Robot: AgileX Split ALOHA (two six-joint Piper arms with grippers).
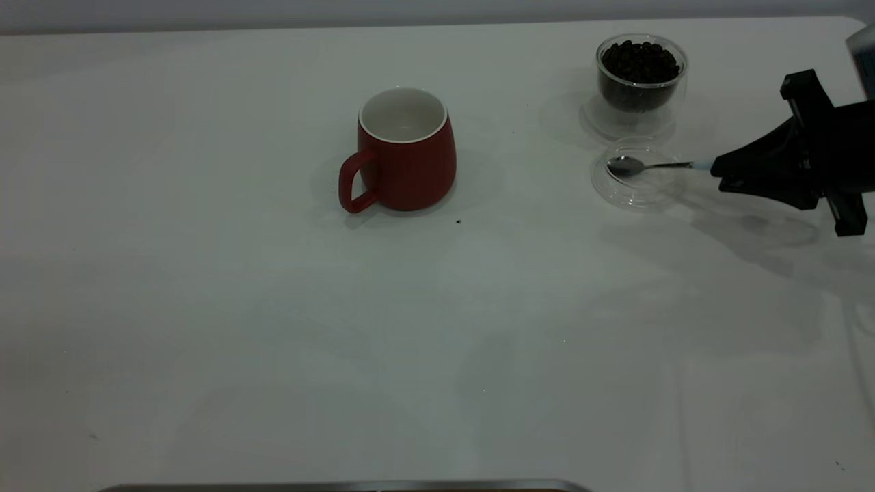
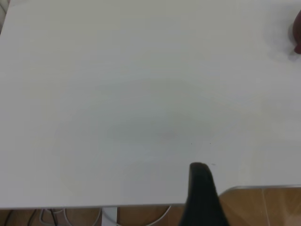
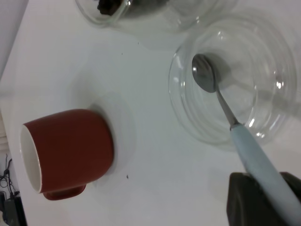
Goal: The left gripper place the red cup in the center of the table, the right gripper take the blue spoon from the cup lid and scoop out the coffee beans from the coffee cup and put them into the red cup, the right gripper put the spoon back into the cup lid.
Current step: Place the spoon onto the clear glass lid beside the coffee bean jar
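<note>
At table (image 1: 205, 307) right edge, right hand (image 1: 718, 171) grips blue spoon (image 1: 646, 165) over cup lid (image 1: 636, 181).

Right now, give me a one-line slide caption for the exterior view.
Right gripper holds the blue spoon over the cup lid; red cup waits mid-table.

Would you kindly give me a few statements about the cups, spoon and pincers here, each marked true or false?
1. The red cup stands upright with nothing visible inside. True.
2. The spoon has its bowl inside the coffee cup. False: the bowl lies over the lid.
3. The right pincer is closed on the spoon's blue handle. True.
4. The coffee cup is empty. False: it holds coffee beans.
5. The left pincer is holding the red cup. False: it is away from the cup, near the table edge.
</note>
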